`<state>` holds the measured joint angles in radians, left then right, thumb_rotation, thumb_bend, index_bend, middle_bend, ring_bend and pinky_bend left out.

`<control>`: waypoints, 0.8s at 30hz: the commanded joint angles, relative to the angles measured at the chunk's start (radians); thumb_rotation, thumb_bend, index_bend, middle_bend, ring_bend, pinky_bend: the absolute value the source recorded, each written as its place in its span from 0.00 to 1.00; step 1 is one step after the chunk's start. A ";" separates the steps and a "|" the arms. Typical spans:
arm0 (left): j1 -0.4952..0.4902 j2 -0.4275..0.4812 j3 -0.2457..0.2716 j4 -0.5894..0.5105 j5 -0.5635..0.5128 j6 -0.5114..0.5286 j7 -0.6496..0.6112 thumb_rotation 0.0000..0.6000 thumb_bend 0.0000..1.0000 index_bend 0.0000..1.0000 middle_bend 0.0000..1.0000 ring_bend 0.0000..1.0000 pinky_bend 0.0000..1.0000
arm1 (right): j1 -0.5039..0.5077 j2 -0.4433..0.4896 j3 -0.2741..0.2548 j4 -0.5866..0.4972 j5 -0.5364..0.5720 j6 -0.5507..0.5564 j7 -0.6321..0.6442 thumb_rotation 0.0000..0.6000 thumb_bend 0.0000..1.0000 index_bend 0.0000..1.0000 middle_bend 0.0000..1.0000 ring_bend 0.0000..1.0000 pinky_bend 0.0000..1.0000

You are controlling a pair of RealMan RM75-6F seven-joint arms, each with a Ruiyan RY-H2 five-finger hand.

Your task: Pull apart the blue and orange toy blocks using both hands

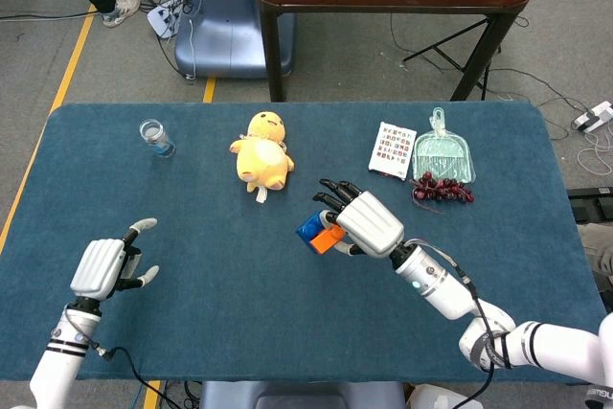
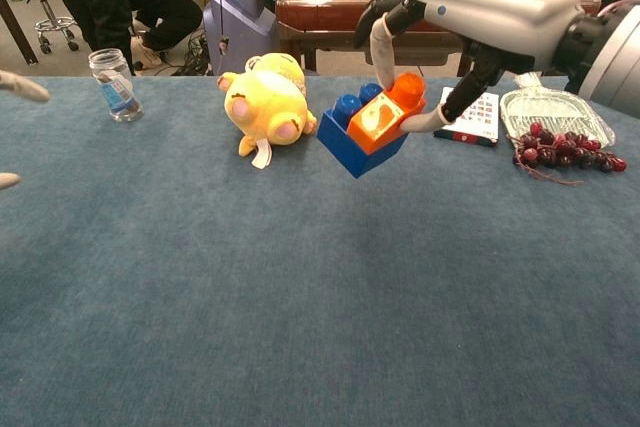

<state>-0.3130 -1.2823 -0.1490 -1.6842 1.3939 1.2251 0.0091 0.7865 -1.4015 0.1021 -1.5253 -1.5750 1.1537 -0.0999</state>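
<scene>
Above table, right hand (image 2: pixel 470 22) holds tilted blocks (image 2: pixel 368 127).

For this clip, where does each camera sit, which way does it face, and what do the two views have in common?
Head view: high up, looking steeply down at the blue table; shows both forearms, the open left hand and the right hand holding the joined blue and orange blocks.
Chest view: lower, but well above table height, looking forward across it; shows the right hand close up, only left fingertips at the edge.
Shared: blocks, yellow plush toy, small jar, grapes.
</scene>
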 commanded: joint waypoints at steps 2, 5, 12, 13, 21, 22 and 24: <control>-0.039 -0.013 -0.030 -0.023 -0.027 -0.035 -0.019 1.00 0.20 0.13 0.97 0.99 1.00 | -0.010 0.035 0.030 -0.058 0.039 -0.007 0.005 1.00 0.28 0.69 0.25 0.08 0.21; -0.067 -0.025 -0.046 -0.033 -0.053 -0.064 -0.019 1.00 0.18 0.13 0.99 1.00 1.00 | -0.015 0.052 0.043 -0.092 0.061 -0.011 0.003 1.00 0.28 0.69 0.25 0.08 0.21; -0.124 -0.065 -0.081 -0.040 -0.152 -0.132 -0.024 1.00 0.16 0.13 1.00 1.00 1.00 | -0.026 0.076 0.073 -0.153 0.106 -0.018 0.013 1.00 0.28 0.69 0.25 0.08 0.21; -0.130 -0.071 -0.085 -0.037 -0.160 -0.137 -0.031 1.00 0.16 0.13 1.00 1.00 1.00 | -0.027 0.077 0.076 -0.158 0.112 -0.019 0.016 1.00 0.28 0.69 0.25 0.08 0.21; -0.174 -0.115 -0.114 -0.009 -0.221 -0.187 -0.101 1.00 0.14 0.10 1.00 1.00 1.00 | -0.023 0.072 0.111 -0.186 0.150 -0.029 0.035 1.00 0.28 0.69 0.25 0.08 0.21; -0.179 -0.118 -0.116 -0.010 -0.228 -0.191 -0.105 1.00 0.13 0.09 1.00 1.00 1.00 | -0.022 0.070 0.114 -0.187 0.152 -0.031 0.034 1.00 0.28 0.69 0.25 0.08 0.21; -0.188 -0.127 -0.123 -0.014 -0.245 -0.198 -0.113 1.00 0.10 0.08 1.00 1.00 1.00 | -0.018 0.063 0.120 -0.190 0.157 -0.035 0.031 1.00 0.28 0.69 0.25 0.08 0.21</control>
<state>-0.4956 -1.4041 -0.2673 -1.6970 1.1551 1.0317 -0.0992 0.7676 -1.3370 0.2208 -1.7141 -1.4192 1.1206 -0.0680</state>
